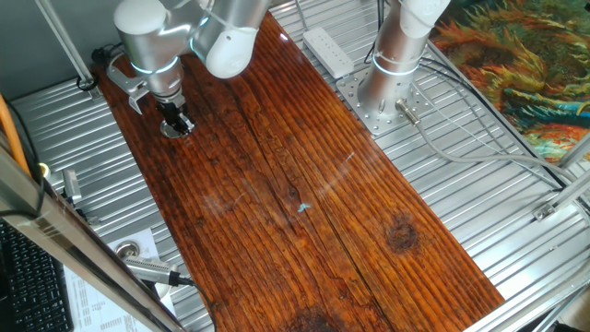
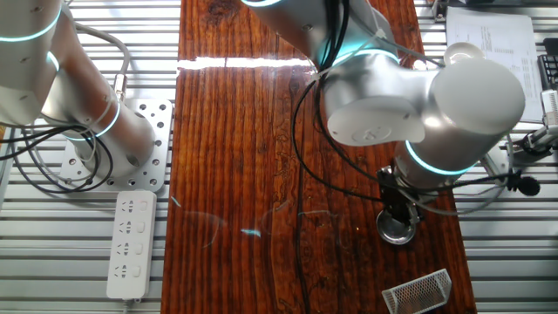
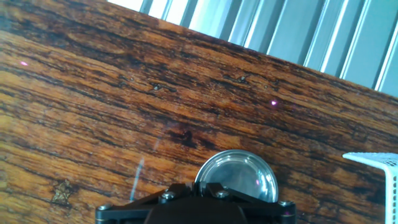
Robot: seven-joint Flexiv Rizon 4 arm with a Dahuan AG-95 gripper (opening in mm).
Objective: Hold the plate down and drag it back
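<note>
**A:** How far along did the job look?

**B:** Early or mid-way, I'd judge. The gripper (image 2: 398, 212) stood straight over the plate (image 3: 237, 175), its tip down on or just above the disc, near one end of the wooden counter (image 1: 304, 175). In one fixed view that was the far end of the board; in the other it sat close to the board's edge. So the pressing seemed set up, but whether any dragging was done I could not tell.

**A:** And the jaws?

**B:** They appeared drawn close together over the plate's near rim in the hand view, gripping nothing as far as I could see. How tightly closed, I could not tell; the tips were hidden behind the gripper body.

**A:** Any containers?

**B:** A small mesh basket (image 2: 418, 291) lay on the counter just beside the plate, apart from it. Nothing showed inside. The plate's dished centre held only reflections.
</note>
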